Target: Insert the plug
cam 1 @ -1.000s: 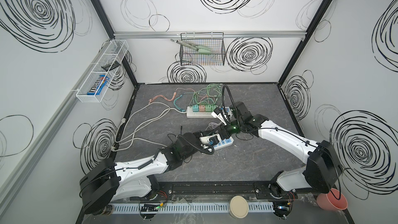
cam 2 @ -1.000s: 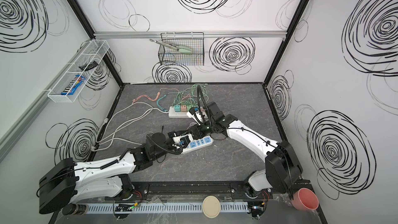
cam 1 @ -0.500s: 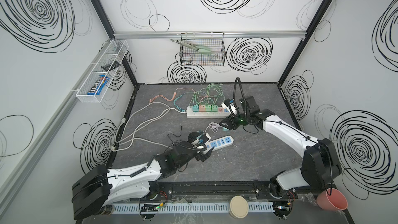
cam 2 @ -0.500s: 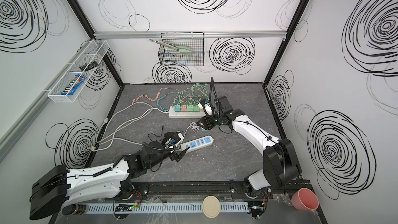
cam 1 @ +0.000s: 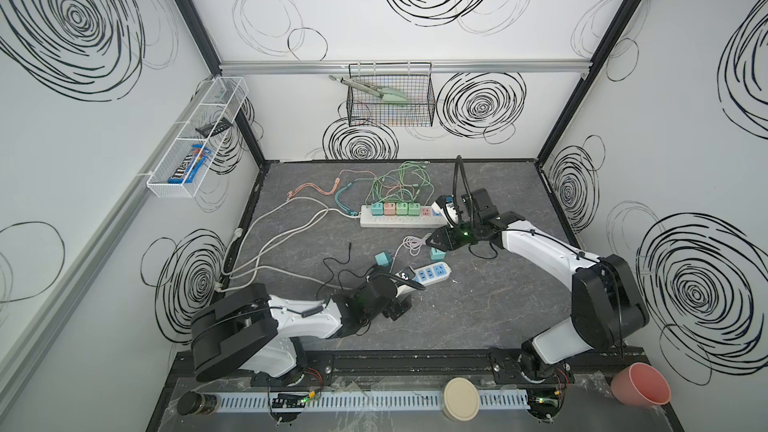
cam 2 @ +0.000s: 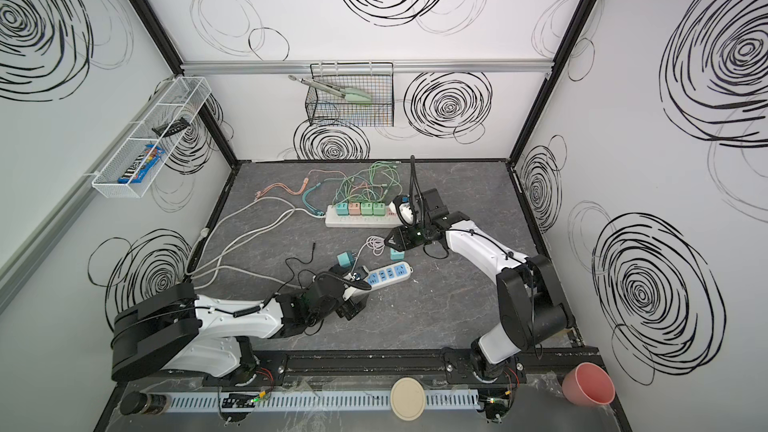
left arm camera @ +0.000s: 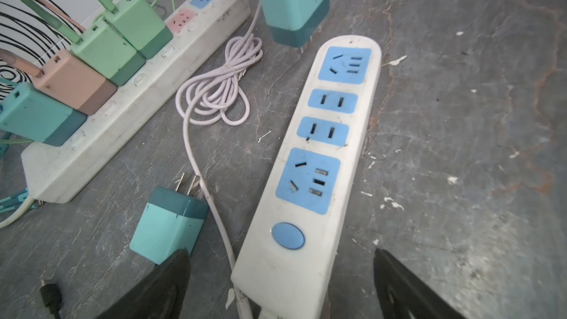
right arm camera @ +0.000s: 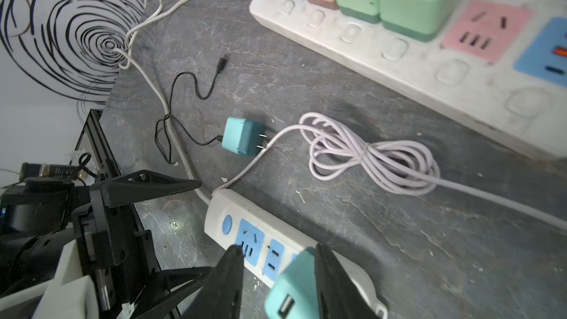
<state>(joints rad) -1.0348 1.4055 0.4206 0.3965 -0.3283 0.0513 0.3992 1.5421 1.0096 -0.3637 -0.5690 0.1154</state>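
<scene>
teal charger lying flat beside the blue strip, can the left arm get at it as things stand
Probably yes. The left arm has its jaws open right by the teal charger, with nothing covering it. The pale cable and blue strip lie close alongside, so a jaw may nudge them.

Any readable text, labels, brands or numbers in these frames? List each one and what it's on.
"m&m's": on the blue candy pack in the wire shelf, in both top views.
Bottle label: too blurred to read.
Blue strip and white strip: no print shows, only socket slots and buttons.
Nothing else is legible.
</scene>
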